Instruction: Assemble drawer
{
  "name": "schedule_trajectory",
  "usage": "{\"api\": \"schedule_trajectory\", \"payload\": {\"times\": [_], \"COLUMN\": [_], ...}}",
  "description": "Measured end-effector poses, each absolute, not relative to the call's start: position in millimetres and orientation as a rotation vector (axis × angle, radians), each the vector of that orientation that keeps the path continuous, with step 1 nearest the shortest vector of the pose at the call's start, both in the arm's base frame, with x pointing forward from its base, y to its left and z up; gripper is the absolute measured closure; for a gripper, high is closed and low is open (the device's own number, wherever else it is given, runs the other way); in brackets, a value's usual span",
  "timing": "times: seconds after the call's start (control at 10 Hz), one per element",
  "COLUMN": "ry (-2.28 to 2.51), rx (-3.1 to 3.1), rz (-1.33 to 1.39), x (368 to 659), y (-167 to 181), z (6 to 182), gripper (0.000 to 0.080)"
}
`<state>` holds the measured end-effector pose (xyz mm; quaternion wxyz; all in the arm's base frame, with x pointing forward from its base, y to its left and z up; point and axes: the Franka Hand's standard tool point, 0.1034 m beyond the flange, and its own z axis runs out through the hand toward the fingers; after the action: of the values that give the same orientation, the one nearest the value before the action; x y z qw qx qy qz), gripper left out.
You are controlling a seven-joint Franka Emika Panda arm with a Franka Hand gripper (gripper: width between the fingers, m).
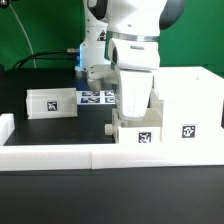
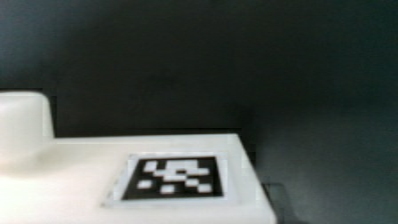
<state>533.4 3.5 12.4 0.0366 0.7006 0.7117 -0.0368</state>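
My gripper (image 1: pixel 133 108) hangs straight down onto a small white tray (image 1: pixel 136 127) that stands against the tall white box housing (image 1: pixel 186 100) at the exterior view's right. The tray's front tag (image 1: pixel 145 137) faces the camera. My fingertips are hidden behind the hand and the tray, so their state does not show. In the wrist view the tray's white face (image 2: pixel 71 170) with its tag (image 2: pixel 178 176) fills the lower part, close to the camera, with a rounded white knob (image 2: pixel 22 130) beside it. The second tray (image 1: pixel 52 102) lies at the exterior view's left.
The marker board (image 1: pixel 100 97) lies flat behind the gripper. A long low white rail (image 1: pixel 90 152) runs along the table's front and another rail (image 1: pixel 6 126) stands at the left edge. Cables and the arm's base are at the back.
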Motion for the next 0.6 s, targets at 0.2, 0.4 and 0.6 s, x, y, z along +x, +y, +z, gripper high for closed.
{"api": "schedule_trajectory", "payload": {"times": [0.2,0.4,0.6], "ry": [2.186,2.155,2.102], "rx": [2.15,2.179,2.227], "rz": [-0.113,-0.106,-0.102], "x": [533.4,532.9,533.2], "y": [3.8,9.6,10.7], "z": [12.3,12.9,13.6], "gripper": [0.0757,0.0757,0.0757]}}
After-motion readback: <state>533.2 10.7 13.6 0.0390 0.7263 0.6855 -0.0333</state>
